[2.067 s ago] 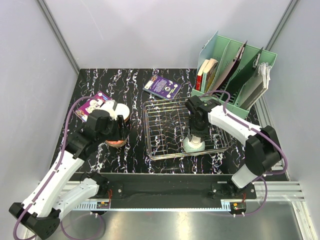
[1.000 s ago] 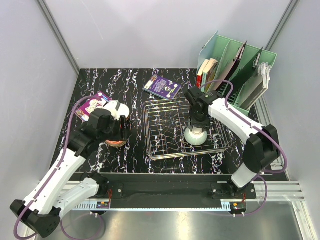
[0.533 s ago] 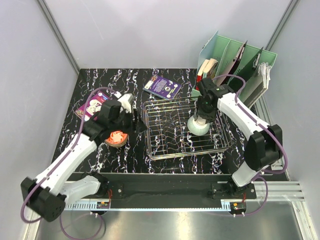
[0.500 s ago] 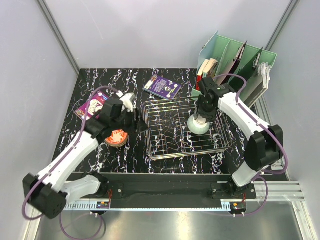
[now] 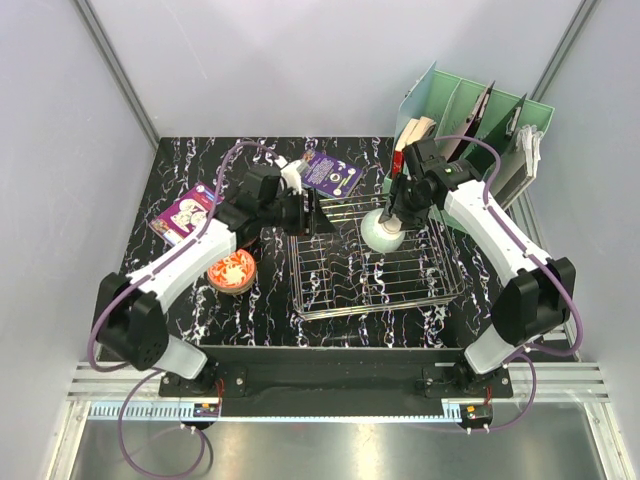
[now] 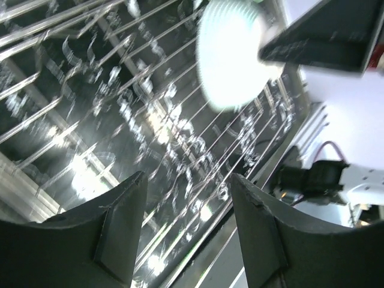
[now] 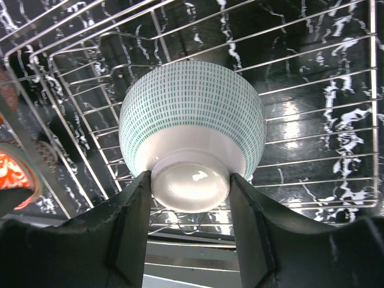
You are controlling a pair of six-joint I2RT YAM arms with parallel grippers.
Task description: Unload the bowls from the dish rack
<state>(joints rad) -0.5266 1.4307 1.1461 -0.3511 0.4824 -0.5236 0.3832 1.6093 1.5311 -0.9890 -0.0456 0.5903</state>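
Lot in hand: the right gripper (image 7: 191,187), its fingers (image 7: 129,231) clamped from both sides on the foot ring of the green-dashed bowl (image 7: 192,114). The foot sits between the fingers and the mouth faces away from the wrist. Only the right wrist view shows this grip and the teal dashes above a plain white base. In that view the wires of the dish rack (image 5: 330,270) run beyond the bowl, and a sliver of the floral bowl (image 5: 231,270) shows outside the left-hand finger. The top view hides the contact under the wrist, but it alone gives the layout. The held bowl hangs below the right fingers over the far part of the rack. The floral bowl stands on the black marbled table (image 5: 200,160), well apart from both sets of fingers and outside the rack's left side. A purple booklet (image 5: 330,172) lies just past the rack, and a file organizer (image 5: 470,130) stands behind the right arm. Second entry: the left gripper (image 6: 187,216), fingers (image 6: 120,231) spread with nothing between them. In its own view only rack wires and table show through the gap. The green-dashed bowl appears there as a blurred pale disc, up and ahead of the fingertips and clear of them.
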